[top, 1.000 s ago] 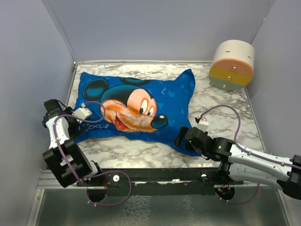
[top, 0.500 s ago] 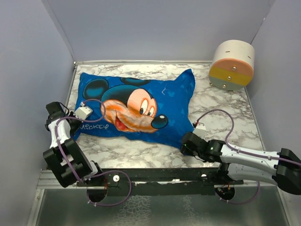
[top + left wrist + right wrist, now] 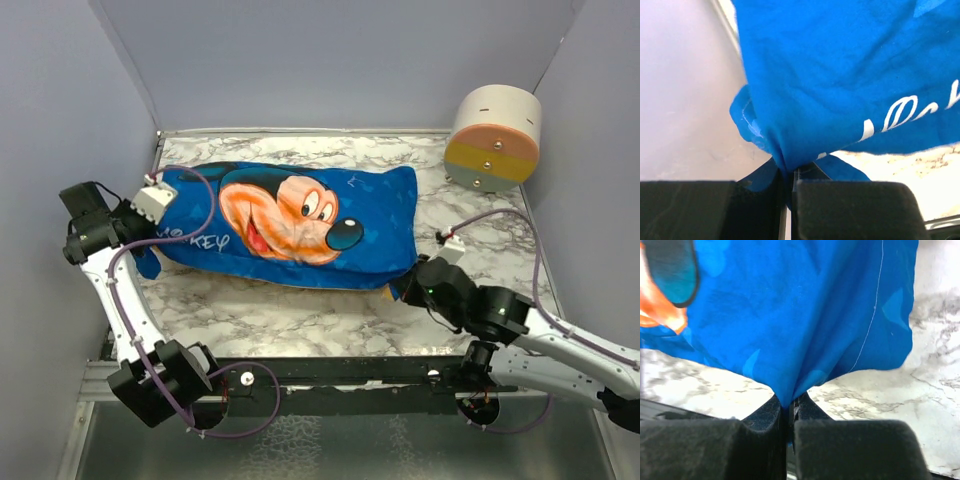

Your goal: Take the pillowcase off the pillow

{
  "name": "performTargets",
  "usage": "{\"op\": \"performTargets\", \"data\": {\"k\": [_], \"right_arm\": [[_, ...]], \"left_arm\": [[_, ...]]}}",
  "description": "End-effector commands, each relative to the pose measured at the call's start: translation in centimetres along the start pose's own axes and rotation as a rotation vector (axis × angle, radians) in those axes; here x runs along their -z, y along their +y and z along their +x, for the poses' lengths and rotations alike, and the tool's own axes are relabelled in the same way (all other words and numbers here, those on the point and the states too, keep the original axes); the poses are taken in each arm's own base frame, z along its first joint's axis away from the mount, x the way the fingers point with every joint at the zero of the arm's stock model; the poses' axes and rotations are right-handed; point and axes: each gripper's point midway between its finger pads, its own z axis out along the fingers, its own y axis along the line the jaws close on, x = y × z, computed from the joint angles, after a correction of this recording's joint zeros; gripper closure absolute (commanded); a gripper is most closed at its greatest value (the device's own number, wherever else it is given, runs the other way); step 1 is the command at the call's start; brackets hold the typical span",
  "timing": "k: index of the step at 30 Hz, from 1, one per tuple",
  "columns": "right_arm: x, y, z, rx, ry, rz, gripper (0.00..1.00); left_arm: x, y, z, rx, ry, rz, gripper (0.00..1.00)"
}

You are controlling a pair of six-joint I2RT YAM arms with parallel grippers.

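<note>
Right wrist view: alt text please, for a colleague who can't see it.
The right gripper has its fingers shut on a pinched fold of the blue pillowcase, which fans upward and fills most of the frame. Marbled table shows beneath and at right.

The grey-veined marble tabletop carries the stuffed blue pillowcase, stretched from its left edge across the middle. A cream-and-orange cylinder stands upright in the far right corner.

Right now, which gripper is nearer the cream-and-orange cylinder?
Right. The right gripper pinches the pillowcase at its right corner, below the cylinder; the left gripper holds its left end, across the table.
</note>
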Motion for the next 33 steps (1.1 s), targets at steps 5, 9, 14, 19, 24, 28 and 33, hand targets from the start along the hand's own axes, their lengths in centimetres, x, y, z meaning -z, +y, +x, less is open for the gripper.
{"op": "performTargets", "data": {"k": [5,9,14,19,24,28,33], "right_arm": [[9.6,4.5,-11.5,-0.033,-0.227,-0.151,0.99],[13.5,6.1,-15.2,-0.039,-0.284,-0.209,0.99],[17.0,7.9,-18.7,-0.050,-0.345,-0.281,0.99],[17.6,8.3,-20.9,-0.048,-0.413,-0.247,0.99],[15.0,8.3,-21.6,-0.010,-0.468,-0.131,0.99],[10.3,8.9,-20.5,0.098,-0.464,0.004,0.99],[-0.8,6.2,-20.9,0.119,-0.290,0.092,0.99]], "left_arm": [[10.2,4.4,-9.8,0.063,-0.208,-0.188,1.00],[15.1,6.0,-13.3,0.020,-0.291,-0.310,1.00],[20.1,7.2,-17.2,-0.014,-0.400,-0.417,1.00],[21.0,7.6,-19.4,0.006,-0.471,-0.382,1.00],[15.1,6.1,-17.1,0.115,-0.421,-0.177,1.00],[8.1,3.0,-14.0,0.190,-0.329,-0.016,1.00],[-0.3,-0.1,-13.2,0.192,-0.265,-0.008,0.68]]}}
